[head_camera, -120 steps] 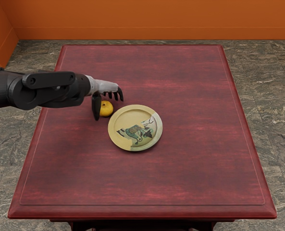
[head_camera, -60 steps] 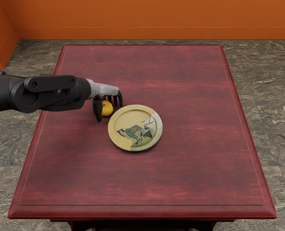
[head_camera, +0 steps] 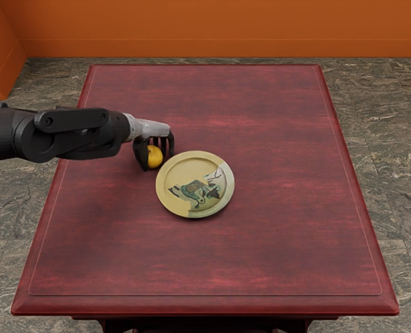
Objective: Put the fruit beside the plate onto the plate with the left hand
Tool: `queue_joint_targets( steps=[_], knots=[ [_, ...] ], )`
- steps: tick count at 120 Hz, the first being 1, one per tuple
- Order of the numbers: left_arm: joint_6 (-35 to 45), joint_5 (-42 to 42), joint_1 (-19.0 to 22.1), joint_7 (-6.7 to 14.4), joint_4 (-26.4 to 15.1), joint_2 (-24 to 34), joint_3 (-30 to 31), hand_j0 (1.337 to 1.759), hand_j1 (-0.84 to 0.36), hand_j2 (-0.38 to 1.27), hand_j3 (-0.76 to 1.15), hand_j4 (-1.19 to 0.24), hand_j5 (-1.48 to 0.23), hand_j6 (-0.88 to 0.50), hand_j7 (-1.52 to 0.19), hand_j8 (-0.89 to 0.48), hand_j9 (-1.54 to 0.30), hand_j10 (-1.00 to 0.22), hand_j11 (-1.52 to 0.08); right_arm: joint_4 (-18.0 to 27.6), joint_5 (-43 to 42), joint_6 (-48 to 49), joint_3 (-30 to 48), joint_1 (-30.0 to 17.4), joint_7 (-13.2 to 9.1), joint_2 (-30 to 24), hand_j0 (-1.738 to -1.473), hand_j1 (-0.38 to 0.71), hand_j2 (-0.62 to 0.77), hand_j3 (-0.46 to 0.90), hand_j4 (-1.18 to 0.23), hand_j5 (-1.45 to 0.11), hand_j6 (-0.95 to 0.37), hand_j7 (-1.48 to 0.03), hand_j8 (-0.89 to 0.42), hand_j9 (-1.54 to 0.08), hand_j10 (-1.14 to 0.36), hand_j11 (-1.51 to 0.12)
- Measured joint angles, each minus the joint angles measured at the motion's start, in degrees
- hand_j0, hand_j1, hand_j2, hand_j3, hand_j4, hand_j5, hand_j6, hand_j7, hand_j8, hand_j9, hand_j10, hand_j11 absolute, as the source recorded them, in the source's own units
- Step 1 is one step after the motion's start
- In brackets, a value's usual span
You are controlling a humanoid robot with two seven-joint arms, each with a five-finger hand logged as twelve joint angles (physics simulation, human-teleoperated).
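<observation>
Just beside plate (head_camera: 186, 166), round fruit (head_camera: 154, 157), left robot hand (head_camera: 155, 139) closed around it.

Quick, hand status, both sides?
Left hand: closed around the orange fruit, next to the plate.
Right hand: not in view.

Left arm (head_camera: 59, 133) in from left edge, forearm level. Left hand (head_camera: 152, 141), centre-left of frame, fingers curled down around fruit (head_camera: 154, 157).

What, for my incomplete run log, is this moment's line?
left hand: curled around fruit | fruit: beside plate, not on it | right hand: unseen
</observation>
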Motion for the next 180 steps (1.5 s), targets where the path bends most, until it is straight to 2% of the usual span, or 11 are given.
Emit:
queue_joint_targets(
  steps=[19,38,67,115,150,155,157,158,160,170,180],
  knots=[
    [0.0,-0.1,0.3,0.0,0.0,0.0,0.0,1.655,-0.29,0.16,0.0,-0.57,-0.73,-0.48,-0.74,-0.43,-0.74,-0.56,-0.74,0.0,0.0,0.0,0.0,0.0,0.0,0.0,-1.658,-0.31,-0.01,0.0,-0.03,-0.04,-0.03,-0.04,-0.03,-0.04,-0.03,-0.04],
    [0.1,-0.3,0.4,0.1,0.1,0.0,0.0,1.651,-0.28,0.1,0.0,-0.62,-0.77,-0.44,-0.8,-0.41,-0.81,-0.53,-0.81,0.0,0.0,0.0,0.0,0.0,0.0,0.0,-1.658,-0.31,-0.01,0.0,-0.03,-0.04,-0.03,-0.04,-0.03,-0.04,-0.03,-0.04],
    [0.0,-0.5,0.4,0.0,0.0,0.0,0.3,1.652,-0.27,0.36,0.0,-0.71,-0.91,-0.57,-0.93,-0.49,-0.94,-0.62,-0.94,0.0,0.0,0.0,0.0,0.0,0.0,0.0,-1.658,-0.31,-0.01,0.0,-0.03,-0.04,-0.03,-0.04,-0.03,-0.04,-0.03,-0.04],
    [-0.7,-2.9,-1.0,0.0,-0.5,2.1,0.5,1.652,-0.33,0.46,0.0,-0.75,-1.07,-0.47,-1.07,-0.39,-1.06,-0.56,-1.05,0.0,0.0,0.0,0.0,0.0,0.0,0.0,-1.658,-0.31,-0.01,0.0,-0.03,-0.04,-0.03,-0.04,-0.03,-0.04,-0.03,-0.04],
    [-4.0,-11.5,-6.1,0.1,-7.6,7.2,0.5,1.652,-0.32,0.45,0.0,-0.74,-1.09,-0.45,-1.08,-0.39,-1.05,-0.57,-1.05,0.0,0.0,0.0,0.0,0.0,0.0,0.0,-1.658,-0.31,-0.01,0.0,-0.03,-0.04,-0.03,-0.04,-0.03,-0.04,-0.03,-0.04],
    [-4.5,-12.6,-6.7,0.1,-8.8,7.3,0.5,1.652,-0.31,0.45,0.0,-0.75,-1.08,-0.47,-1.06,-0.44,-1.05,-0.59,-1.05,0.0,0.0,0.0,0.0,0.0,0.0,0.0,-1.658,-0.31,-0.01,0.0,-0.03,-0.04,-0.03,-0.04,-0.03,-0.04,-0.03,-0.04],
    [-4.7,-13.0,-6.9,0.1,-9.1,7.3,0.5,1.652,-0.31,0.46,0.0,-0.75,-1.08,-0.48,-1.07,-0.41,-1.05,-0.59,-1.05,0.0,0.0,0.0,0.0,0.0,0.0,0.0,-1.658,-0.31,-0.01,0.0,-0.03,-0.04,-0.03,-0.04,-0.03,-0.04,-0.03,-0.04],
    [-4.8,-13.3,-7.0,0.1,-9.3,7.3,0.5,1.652,-0.31,0.46,0.0,-0.76,-1.07,-0.48,-1.06,-0.45,-1.05,-0.6,-1.05,0.0,0.0,0.0,0.0,0.0,0.0,0.0,-1.658,-0.31,-0.01,0.0,-0.03,-0.04,-0.03,-0.04,-0.03,-0.04,-0.03,-0.04],
    [-5.1,-13.6,-7.1,0.1,-9.6,7.3,0.5,1.652,-0.31,0.46,0.0,-0.75,-1.08,-0.48,-1.06,-0.41,-1.05,-0.6,-1.05,0.0,0.0,0.0,0.0,0.0,0.0,0.0,-1.658,-0.31,-0.01,0.0,-0.03,-0.04,-0.03,-0.04,-0.03,-0.04,-0.03,-0.04],
    [-6.1,-15.4,-8.8,0.1,-11.0,7.3,0.5,1.652,-0.32,0.49,0.0,-0.76,-1.06,-0.49,-1.04,-0.45,-1.06,-0.59,-1.05,0.0,0.0,0.0,0.0,0.0,0.0,0.0,-1.658,-0.31,-0.01,0.0,-0.03,-0.04,-0.03,-0.04,-0.03,-0.04,-0.03,-0.04],
    [-6.6,-16.5,-10.1,0.1,-12.2,7.1,0.5,1.653,-0.36,0.54,0.0,-0.75,-1.07,-0.46,-1.05,-0.41,-1.06,-0.57,-1.05,0.0,0.0,0.0,0.0,0.0,0.0,0.0,-1.658,-0.31,-0.01,0.0,-0.03,-0.04,-0.03,-0.04,-0.03,-0.04,-0.03,-0.04]
  ],
)
